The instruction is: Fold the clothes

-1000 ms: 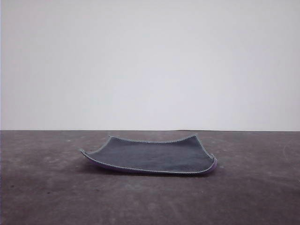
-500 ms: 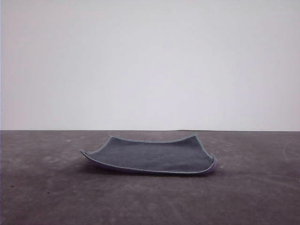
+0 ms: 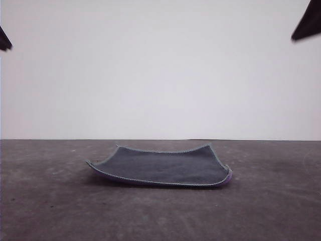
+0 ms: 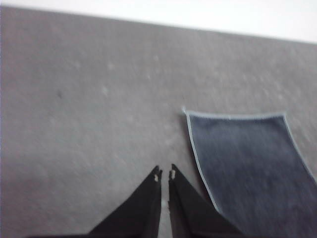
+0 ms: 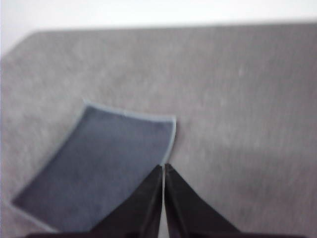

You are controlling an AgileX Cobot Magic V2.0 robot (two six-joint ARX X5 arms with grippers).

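One cloth (image 3: 160,168) lies near the middle of the grey table (image 3: 50,211) in the front view, unfolded, with its dark grey face up. A light grey stitched edging runs around it, and a thin line of purple shows under the near edge, most clearly at the near right corner. The corners curl a little up from the surface. High at the left edge of this view a small dark tip of the left arm (image 3: 4,40) shows, and high at the right edge a dark tip of the right arm (image 3: 307,24) shows; both are well above the cloth and well apart from it. In the left wrist view, the left gripper (image 4: 164,174) hangs over bare table, its two black fingers pressed almost together with only a thin slit between the tips, and nothing is between them. The cloth (image 4: 247,163) lies just beside the fingers, not touching them. In the right wrist view, which is blurred, the right gripper (image 5: 163,167) has its fingers pressed together, holding nothing. Its tips appear over the edge of the cloth (image 5: 104,168), close to one corner; whether they touch the fabric cannot be told from this view.
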